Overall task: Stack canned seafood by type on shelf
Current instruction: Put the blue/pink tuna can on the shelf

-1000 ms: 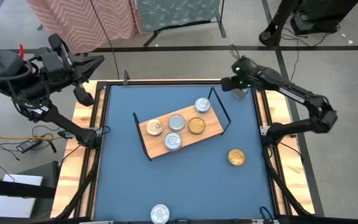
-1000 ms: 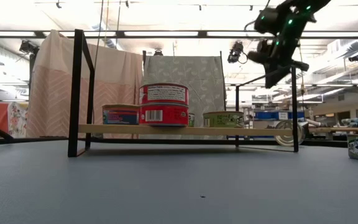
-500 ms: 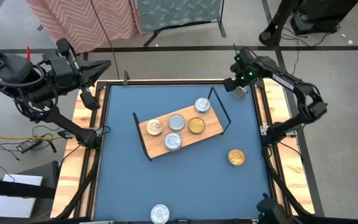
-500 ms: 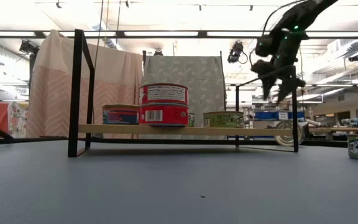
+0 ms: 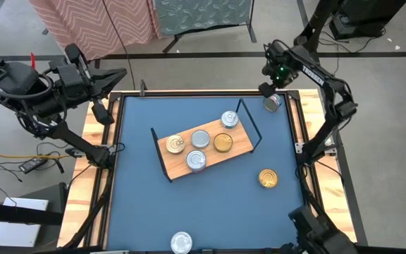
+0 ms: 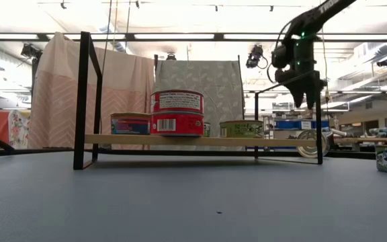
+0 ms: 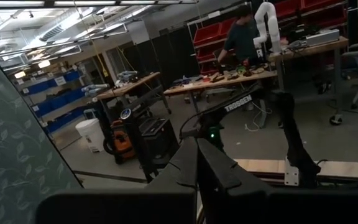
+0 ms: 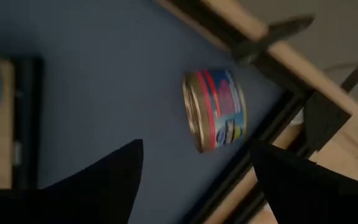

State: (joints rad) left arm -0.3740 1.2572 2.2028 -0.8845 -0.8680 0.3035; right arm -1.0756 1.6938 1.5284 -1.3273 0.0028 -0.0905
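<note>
Blue table [image 5: 154, 204], far right corner: red-and-blue-labelled tin [image 8: 215, 109] lies tilted; right claw [image 8: 194, 171] released above it; left claw [image 7: 197, 163] clenched.

Right gripper [image 5: 267, 87] jaws opened, swung over corner can [image 5: 272, 103].

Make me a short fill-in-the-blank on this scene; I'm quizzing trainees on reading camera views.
1. The shelf holds ___ cans, seen from above.
2. The right gripper is ___.
3. The gold can off the shelf lies on the ___ table.
4. The can under the right gripper lies on its ___.

Missing words: five; open; blue; side
</note>
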